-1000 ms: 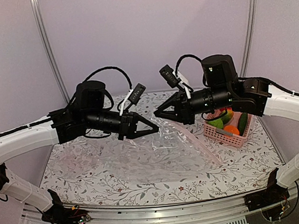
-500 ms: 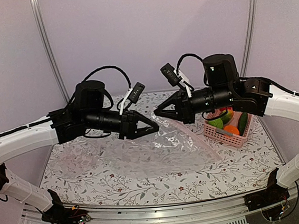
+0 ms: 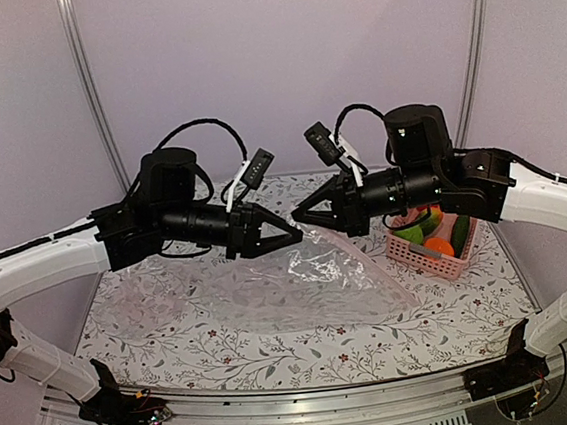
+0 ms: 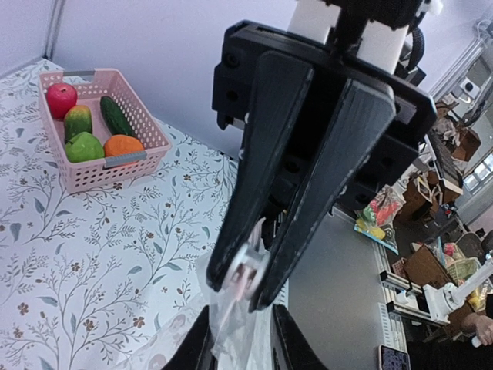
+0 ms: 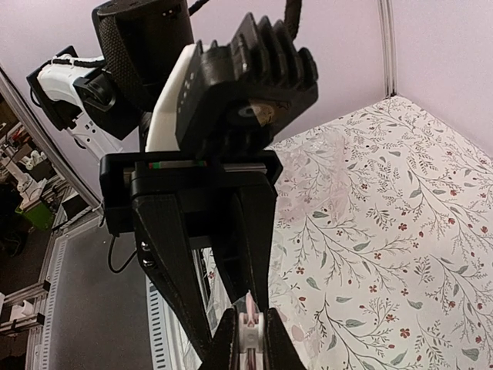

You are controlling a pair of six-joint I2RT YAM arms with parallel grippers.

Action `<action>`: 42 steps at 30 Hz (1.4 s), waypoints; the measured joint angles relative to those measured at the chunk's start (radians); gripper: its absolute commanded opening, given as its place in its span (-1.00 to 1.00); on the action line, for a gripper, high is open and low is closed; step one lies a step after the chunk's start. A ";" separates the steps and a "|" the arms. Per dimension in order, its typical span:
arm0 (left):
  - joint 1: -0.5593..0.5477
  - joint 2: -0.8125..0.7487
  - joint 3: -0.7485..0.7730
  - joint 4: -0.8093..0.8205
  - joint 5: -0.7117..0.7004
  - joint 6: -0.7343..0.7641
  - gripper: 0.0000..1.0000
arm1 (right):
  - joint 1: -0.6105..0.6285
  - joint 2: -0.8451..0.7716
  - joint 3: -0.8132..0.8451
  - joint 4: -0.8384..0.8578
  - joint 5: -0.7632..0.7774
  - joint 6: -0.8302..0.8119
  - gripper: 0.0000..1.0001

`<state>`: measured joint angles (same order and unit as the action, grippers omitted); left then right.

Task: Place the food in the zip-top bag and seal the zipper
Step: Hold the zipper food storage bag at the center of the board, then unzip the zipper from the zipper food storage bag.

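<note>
The see-through zip-top bag (image 3: 271, 294) lies spread on the flowered table, with its far right corner lifted between the two grippers. My right gripper (image 3: 297, 217) is shut on the white and pink slider of the zipper (image 5: 252, 339), which also shows in the left wrist view (image 4: 246, 274). My left gripper (image 3: 296, 239) meets it tip to tip, with bunched bag film (image 4: 231, 331) between its fingers. The food sits in the pink basket (image 4: 100, 173): red apple (image 4: 61, 99), mango (image 4: 78, 121), cucumber (image 4: 117, 116), green apple (image 4: 84, 146), orange (image 4: 122, 145).
The pink basket (image 3: 408, 256) stands at the table's right side, just behind and below my right arm. Metal frame posts rise at the back left and back right. The table's near edge has an aluminium rail.
My left gripper has risen slightly towards the right gripper. The bag's corner and nearby film have lifted a little. The right gripper has hardly moved.
</note>
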<state>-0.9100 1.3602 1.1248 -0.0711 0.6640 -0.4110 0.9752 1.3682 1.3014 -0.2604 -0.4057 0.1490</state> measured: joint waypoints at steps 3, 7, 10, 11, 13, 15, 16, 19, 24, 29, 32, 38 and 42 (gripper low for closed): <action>0.000 0.003 0.003 0.006 -0.001 0.000 -0.76 | 0.000 0.000 0.000 0.000 0.000 0.003 -1.00; 0.000 0.008 0.004 0.008 -0.003 0.000 -0.94 | 0.000 0.000 0.000 0.000 -0.001 0.007 -1.00; 0.000 0.009 0.004 0.007 -0.006 0.000 -1.00 | 0.000 0.000 -0.002 0.000 -0.001 0.008 -1.00; 0.000 0.009 0.004 0.007 -0.007 0.000 -1.00 | 0.000 0.000 -0.002 0.000 0.000 0.008 -1.00; 0.000 0.009 0.004 0.006 -0.010 -0.002 -1.00 | 0.000 0.000 -0.003 0.002 0.000 0.009 -1.00; 0.000 0.009 0.004 0.006 -0.013 -0.002 -1.00 | 0.000 0.000 -0.005 0.006 0.000 0.009 -1.00; 0.000 0.009 0.004 0.006 -0.014 -0.002 -1.00 | 0.000 0.000 -0.006 0.007 0.000 0.009 -1.00; 0.000 0.009 0.004 0.006 -0.019 -0.002 -1.00 | 0.000 -0.002 -0.007 0.009 0.000 0.010 -1.00; 0.000 0.009 0.004 0.006 -0.027 -0.002 -1.00 | 0.000 -0.005 -0.014 0.018 0.000 0.012 -1.00; 0.000 0.007 0.003 0.006 -0.044 -0.002 -1.00 | 0.000 -0.006 -0.020 0.027 0.001 0.015 -1.00; 0.001 0.004 0.000 0.007 -0.050 -0.002 -1.00 | 0.000 -0.006 -0.021 0.029 0.001 0.016 -1.00; 0.005 -0.006 -0.009 0.012 -0.055 -0.005 -1.00 | 0.000 -0.006 -0.027 0.040 0.001 0.017 -1.00; 0.007 -0.006 -0.010 0.015 -0.055 -0.007 -1.00 | 0.000 -0.006 -0.028 0.043 0.001 0.019 -1.00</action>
<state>-0.9028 1.3540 1.1149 -0.0563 0.6086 -0.4179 0.9752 1.3624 1.2736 -0.2169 -0.4046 0.1680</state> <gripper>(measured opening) 0.004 0.068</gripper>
